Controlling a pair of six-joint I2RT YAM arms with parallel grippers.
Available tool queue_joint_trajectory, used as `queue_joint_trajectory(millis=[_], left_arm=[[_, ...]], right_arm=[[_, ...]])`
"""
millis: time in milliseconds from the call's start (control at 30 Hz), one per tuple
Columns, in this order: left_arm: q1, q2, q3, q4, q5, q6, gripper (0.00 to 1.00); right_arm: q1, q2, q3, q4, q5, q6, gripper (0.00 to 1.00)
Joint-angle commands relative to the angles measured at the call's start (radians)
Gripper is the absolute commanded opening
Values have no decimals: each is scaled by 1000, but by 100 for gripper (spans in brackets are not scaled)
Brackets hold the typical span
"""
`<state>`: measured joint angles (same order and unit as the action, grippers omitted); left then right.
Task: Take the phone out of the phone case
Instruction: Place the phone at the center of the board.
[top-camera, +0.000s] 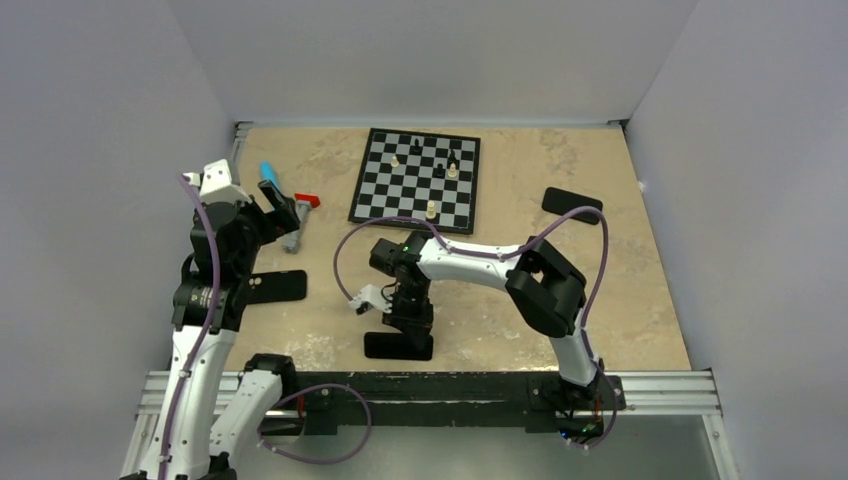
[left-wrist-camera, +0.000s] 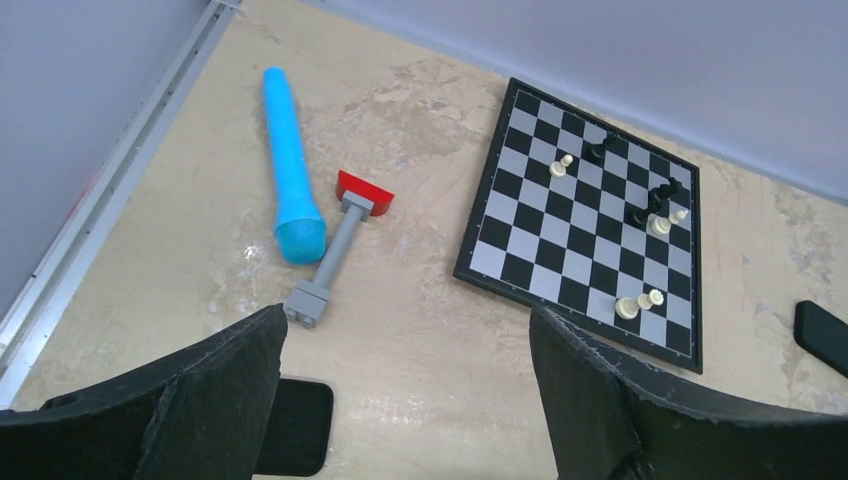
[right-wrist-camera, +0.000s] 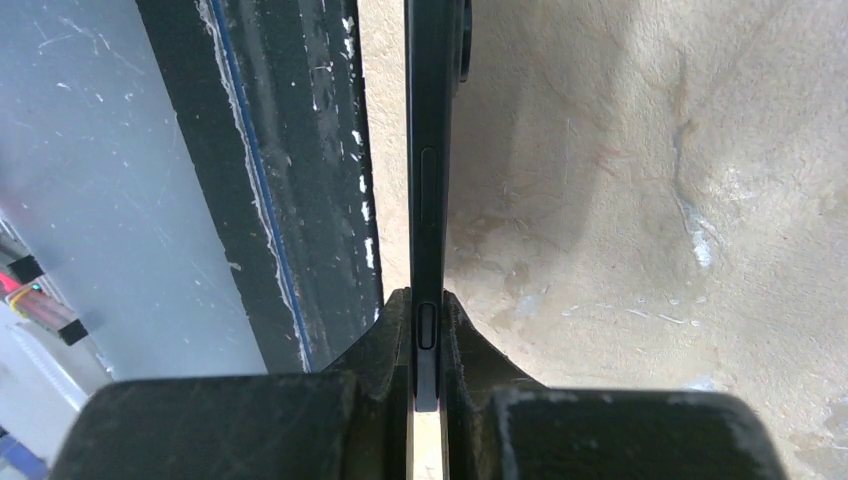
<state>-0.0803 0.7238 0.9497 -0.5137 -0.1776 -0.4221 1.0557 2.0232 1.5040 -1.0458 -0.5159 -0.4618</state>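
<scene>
While right fingers (right-wrist-camera: 382, 345) pinch it, the phone (right-wrist-camera: 430, 150) parallels the rail (right-wrist-camera: 300, 150).

The table (top-camera: 620, 300) is covered by a tan, mottled surface with worn pale patches, and its near edge is lined by a black strip. A chessboard (top-camera: 400, 195) is laid flat near the middle of the far edge. Toward the far left corner a blue stick (top-camera: 269, 174) with a rounded end is placed, and just beside it a grey rod (top-camera: 296, 228) with a red end piece. A black slab (top-camera: 572, 205) is set near the right edge, well apart from the board. A second black slab (top-camera: 275, 287) is found by the left edge. Close to the middle of the near edge a phone (top-camera: 398, 346) is seen; whether it rests on the surface cannot be told.
</scene>
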Motion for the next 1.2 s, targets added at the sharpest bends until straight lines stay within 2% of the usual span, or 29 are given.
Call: queue_joint_trajectory(millis=[0,167,400,767,1000,1167], left_arm=[[4,-35,17,14,8,78,93],[4,-58,6,3,26,71,93],[5,-56,-4,12,50,63,92],[6,-58,-15,17,66,55,87],[7,-57,-20,20,79,54,83],[9,-55,-24,23,87,52,81]], right_arm=[[6,15,36,-36,15,-37,0],[6,-26,-2,13,43,-41,2],[14,41,29,10,59,-54,5],[14,68,28,68,138,-61,23],[13,101,30,97,161,-51,28],[9,113,26,106,160,-38,36]])
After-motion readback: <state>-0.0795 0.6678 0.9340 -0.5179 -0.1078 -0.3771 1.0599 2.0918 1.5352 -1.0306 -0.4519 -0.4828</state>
